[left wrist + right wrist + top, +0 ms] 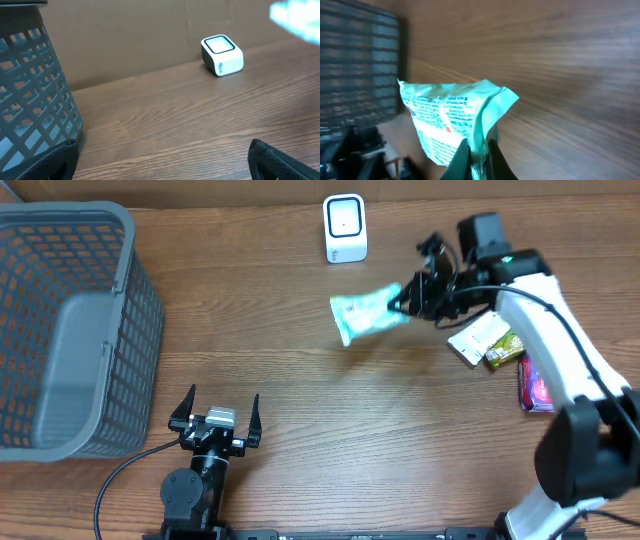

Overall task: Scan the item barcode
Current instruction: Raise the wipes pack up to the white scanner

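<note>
Mint-green packet point(366, 314) is held aloft, pinched at its right end by the shut right gripper point(400, 302), just near-right of the white scanner point(345, 227). 3 other packs point(480, 337) lie further right. Left gripper point(218, 412) sits near, wide open and empty; grey basket point(140, 310) at left.

Mock shop checkout: small white scanner point(345, 228), grey plastic basket point(70, 330), packaged goods point(497, 342) on a wooden table point(400, 440).
</note>
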